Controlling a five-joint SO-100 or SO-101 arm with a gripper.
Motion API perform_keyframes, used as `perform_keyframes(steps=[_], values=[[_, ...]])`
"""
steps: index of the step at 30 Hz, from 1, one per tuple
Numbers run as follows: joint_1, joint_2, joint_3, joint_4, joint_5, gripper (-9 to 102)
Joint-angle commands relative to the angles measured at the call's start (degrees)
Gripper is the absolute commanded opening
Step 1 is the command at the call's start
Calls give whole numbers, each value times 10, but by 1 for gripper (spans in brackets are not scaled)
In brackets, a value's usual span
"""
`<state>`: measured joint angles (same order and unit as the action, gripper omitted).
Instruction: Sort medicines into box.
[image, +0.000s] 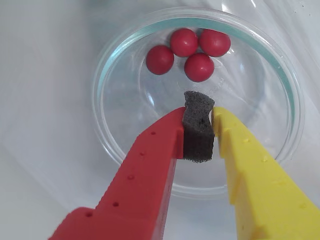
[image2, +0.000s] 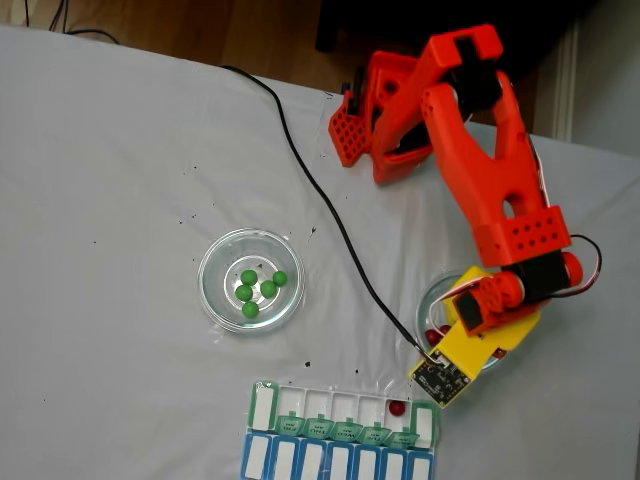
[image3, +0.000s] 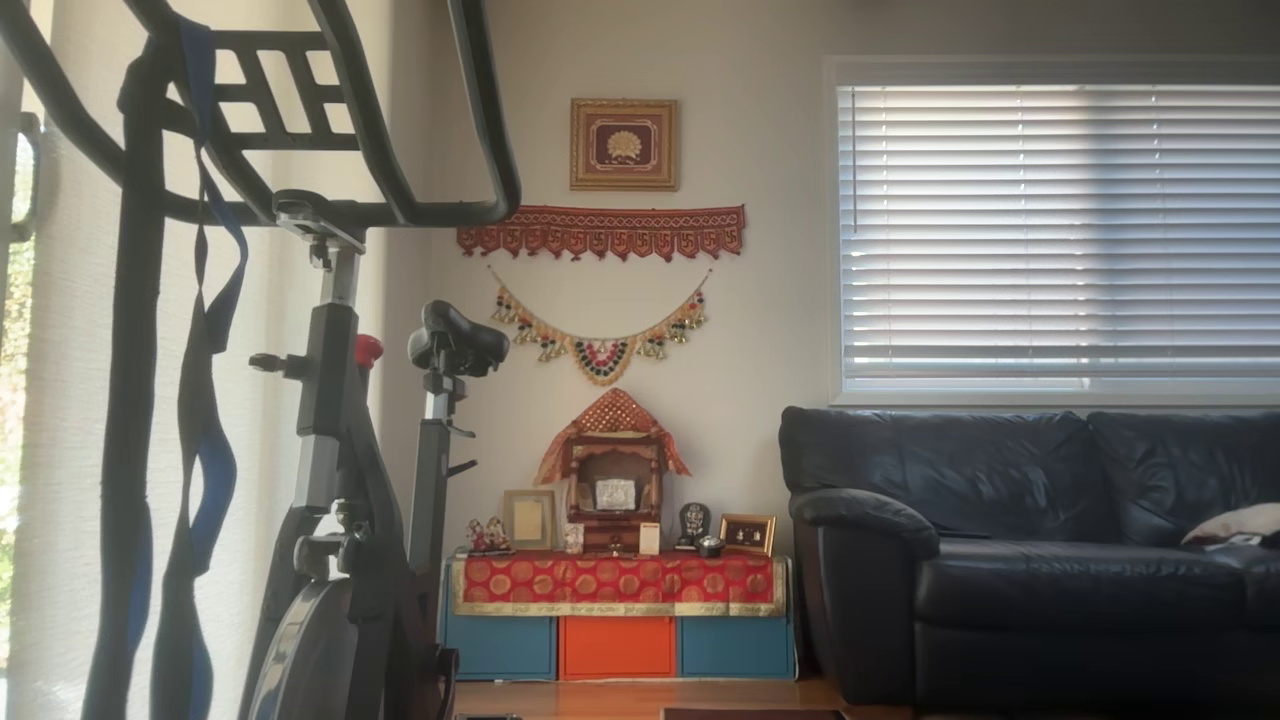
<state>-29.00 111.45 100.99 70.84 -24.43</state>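
In the wrist view, several dark red medicines (image: 199, 67) lie clustered at the far side of a round clear glass dish (image: 115, 145). My gripper (image: 199, 112), with one red finger (image: 150, 165) and one yellow finger (image: 250, 165), hangs over the dish's middle, just short of the balls. It is shut, with only its own black foam pad (image: 199, 130) between the tips. In the fixed view, several green medicines (image2: 256, 290) sit in another glass dish (image2: 215, 300). The box (image2: 300, 402) lies at the front edge with one red ball (image2: 398, 407) in a compartment near its right end.
The orange arm (image2: 500, 180) reaches from the table's back over the right-hand dish (image2: 430, 300). A black cable (image2: 320, 195) crosses the white cloth between the two dishes. A blue-lidded row (image2: 330, 462) adjoins the box. The other view shows a room with an exercise bike and sofa.
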Motion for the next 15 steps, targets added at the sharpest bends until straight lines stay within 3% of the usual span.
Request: perform_keyframes(steps=[1, 10, 15], values=[[-4, 9, 1, -17, 2, 2], [-17, 20, 37, -48, 18, 4], [-23, 31, 80, -108, 27, 3]])
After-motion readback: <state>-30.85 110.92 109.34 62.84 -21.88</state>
